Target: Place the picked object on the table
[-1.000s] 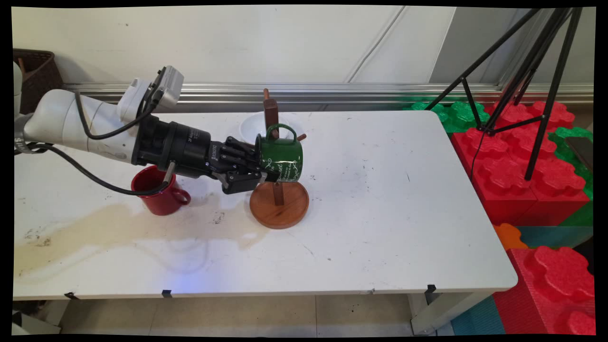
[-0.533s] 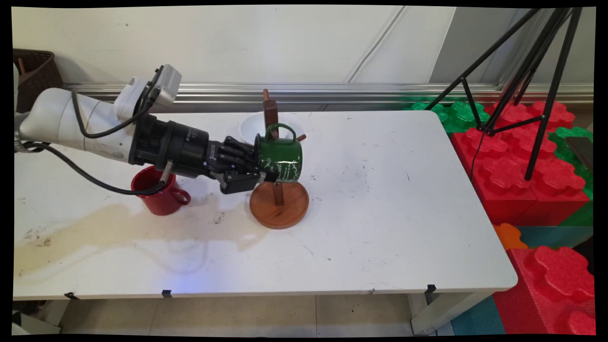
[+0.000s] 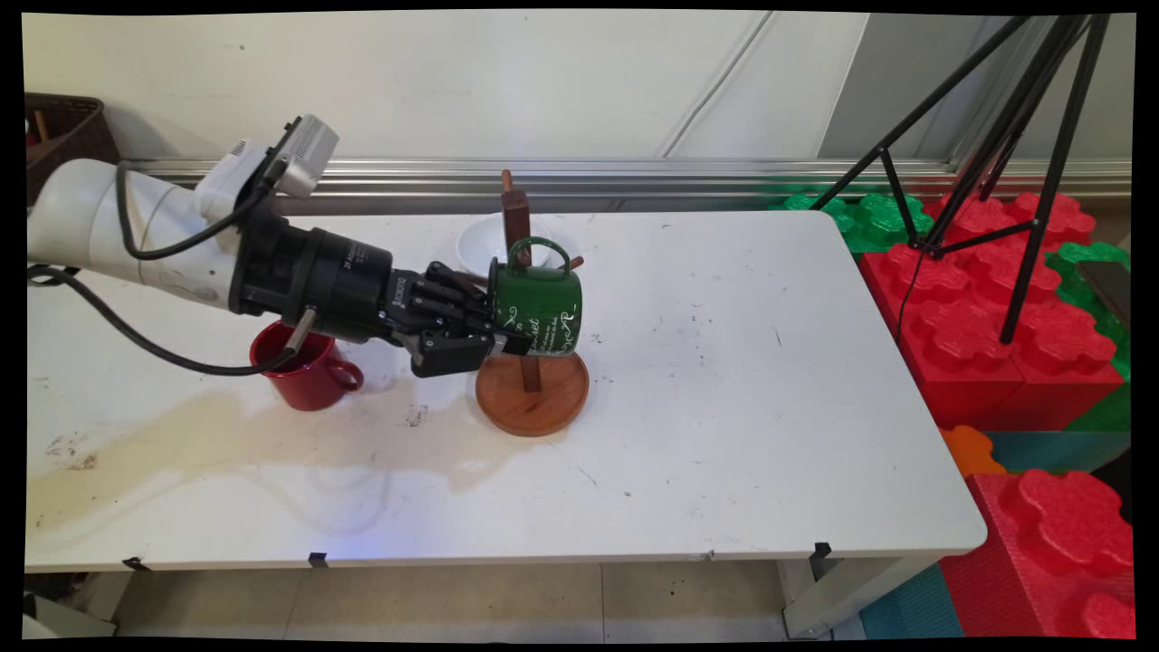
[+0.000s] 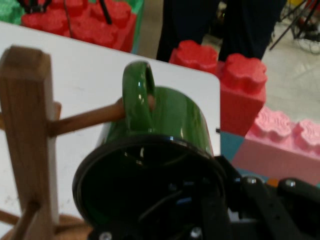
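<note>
Two mugs on show: one green mug (image 3: 536,308), one red mug (image 3: 306,365). One black gripper (image 3: 500,337), closed on the green mug's rim, one finger inside the cup and one outside, as far as can be seen. Green mug lying on its side in the air, mouth facing the gripper, handle up. In the hand view, green mug (image 4: 155,165) seen from its open mouth, with its handle looped over one thin peg of the wooden mug stand (image 4: 27,135). Peg poking through the handle loop.

One wooden mug stand (image 3: 531,385) on the white table (image 3: 724,407): one upright post, one round brown base, a few short pegs. Green mug right at the post, above the base.

From the round base, clock directions as seen in the main view:
- red mug at 9 o'clock, upright, handle toward the base, near but apart, partly under the arm
- one white bowl (image 3: 480,243) at 12 o'clock, behind the post, partly hidden
- one big pale brown shadow of the arm at 8 o'clock, spread across the table's left half
- red and green foam blocks (image 3: 996,308) at 3 o'clock, off the table, well apart
- one black tripod (image 3: 1005,136) at 2 o'clock, standing on those blocks

One brown basket (image 3: 68,136) at 10 o'clock, far back by the wall.
</note>
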`<action>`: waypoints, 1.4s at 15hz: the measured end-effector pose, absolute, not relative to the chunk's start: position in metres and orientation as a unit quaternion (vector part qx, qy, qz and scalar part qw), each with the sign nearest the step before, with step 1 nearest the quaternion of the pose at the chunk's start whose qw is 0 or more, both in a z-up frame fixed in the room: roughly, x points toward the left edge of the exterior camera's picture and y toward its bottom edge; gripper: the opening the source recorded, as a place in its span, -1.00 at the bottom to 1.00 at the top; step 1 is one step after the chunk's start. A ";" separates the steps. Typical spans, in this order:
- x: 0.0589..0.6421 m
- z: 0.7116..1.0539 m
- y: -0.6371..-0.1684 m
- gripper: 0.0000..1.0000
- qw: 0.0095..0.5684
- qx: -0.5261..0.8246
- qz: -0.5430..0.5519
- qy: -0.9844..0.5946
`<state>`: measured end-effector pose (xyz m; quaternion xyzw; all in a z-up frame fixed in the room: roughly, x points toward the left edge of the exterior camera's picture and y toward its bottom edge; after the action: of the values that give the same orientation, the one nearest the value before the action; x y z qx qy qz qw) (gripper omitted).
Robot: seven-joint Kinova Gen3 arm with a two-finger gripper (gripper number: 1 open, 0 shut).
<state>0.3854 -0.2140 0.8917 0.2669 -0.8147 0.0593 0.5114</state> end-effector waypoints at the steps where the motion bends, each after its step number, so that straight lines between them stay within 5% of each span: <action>1: 0.385 0.893 -0.213 -1.00 0.512 0.264 0.057 -0.815; 21: 0.411 0.927 -0.190 -1.00 0.438 0.198 0.015 -0.877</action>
<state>0.4110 -0.1901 0.9273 0.1976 -0.8769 0.0152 0.4380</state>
